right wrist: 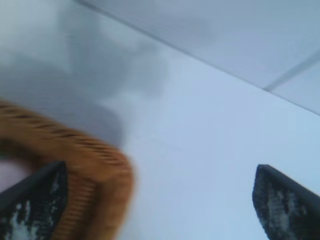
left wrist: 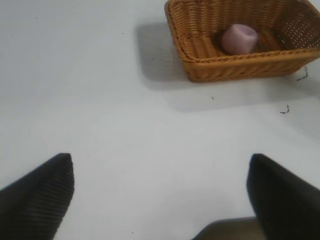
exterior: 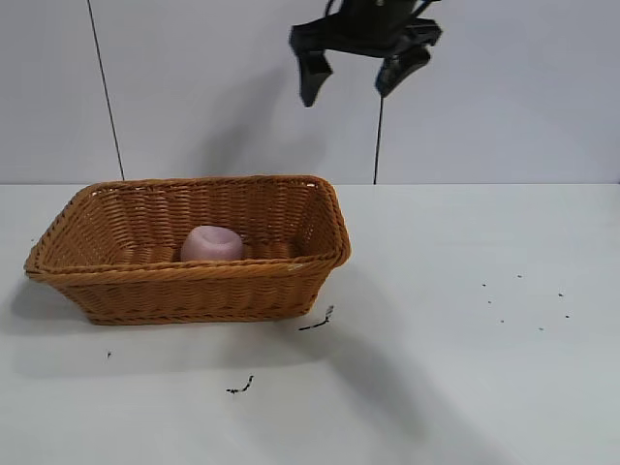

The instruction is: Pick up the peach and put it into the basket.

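On the near part of the white table [exterior: 465, 387], two small dark scraps lie close to the front of the basket: one [exterior: 240, 387] alone on the bare surface, the other [exterior: 318, 322] just off the basket's front right corner. A scatter of tiny dark specks [exterior: 528, 302] sits farther right; what they are cannot be made out.

Behind the scraps stands the basket [exterior: 194, 291], an orange-brown wicker rectangle with flaring sides and a braided rim, on the left half of the table. The peach [exterior: 211, 243] rests inside it on the woven floor, near the middle and toward the back wall, pale pink and rounded; its lower part is hidden by the basket's front wall in the exterior view. The left wrist view shows the same peach [left wrist: 239, 38] lying in the basket [left wrist: 220, 65], with that basket cut off at the picture's edge.

The left gripper [left wrist: 160, 195] does not appear in the exterior view. Its own camera shows only two dark fingertips [left wrist: 45, 190] spread wide over bare table, well apart from the basket, with nothing between them.

Farthest back and highest, the right gripper [exterior: 354, 75] hangs in front of the wall [exterior: 523, 87], above and behind the basket's right end, its arm cut off by the top edge. Its jaws are wide apart and hold nothing. In the right wrist view the fingertips [right wrist: 285, 205] frame a blurred corner of the basket rim [right wrist: 100, 165] below.
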Motion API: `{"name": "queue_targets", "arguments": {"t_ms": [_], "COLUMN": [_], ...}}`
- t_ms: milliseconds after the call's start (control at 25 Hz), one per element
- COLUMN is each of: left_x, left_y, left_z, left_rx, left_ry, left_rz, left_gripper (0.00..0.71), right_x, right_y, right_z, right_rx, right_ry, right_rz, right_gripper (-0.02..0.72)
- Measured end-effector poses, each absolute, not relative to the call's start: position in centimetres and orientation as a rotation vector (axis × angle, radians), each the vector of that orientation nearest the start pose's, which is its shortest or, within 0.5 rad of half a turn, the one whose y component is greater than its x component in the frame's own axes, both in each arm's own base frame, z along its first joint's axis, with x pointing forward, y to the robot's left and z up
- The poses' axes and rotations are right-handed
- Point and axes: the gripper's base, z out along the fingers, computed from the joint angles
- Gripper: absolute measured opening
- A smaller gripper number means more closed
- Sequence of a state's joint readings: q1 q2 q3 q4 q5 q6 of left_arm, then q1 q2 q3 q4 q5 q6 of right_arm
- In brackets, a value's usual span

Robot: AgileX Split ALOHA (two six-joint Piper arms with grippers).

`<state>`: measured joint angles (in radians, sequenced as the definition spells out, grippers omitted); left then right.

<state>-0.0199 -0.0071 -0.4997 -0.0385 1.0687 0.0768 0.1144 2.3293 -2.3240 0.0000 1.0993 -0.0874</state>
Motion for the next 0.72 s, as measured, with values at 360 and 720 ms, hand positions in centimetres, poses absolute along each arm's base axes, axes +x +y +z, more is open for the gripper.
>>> {"name": "queue_targets", "arguments": {"t_ms": [360,720], "left_x": [-0.6,-0.6], "left_y": [-0.3,-0.3], "left_z": [27.7,27.7], "left_rx": [0.101,0.101], "left_ry": [2.042,2.042], "left_rz": [-0.011,-0.011], "left_gripper": [0.692,0.692], "right_x": [49.3,43.4], "right_y": [3.1,2.8], "right_z": [30.6,35.3], "right_rx": [-0.193,-0.152], "right_ry": [2.603,2.613], "right_rz": [0.006,0.021], "right_gripper": [0.689,0.689]}}
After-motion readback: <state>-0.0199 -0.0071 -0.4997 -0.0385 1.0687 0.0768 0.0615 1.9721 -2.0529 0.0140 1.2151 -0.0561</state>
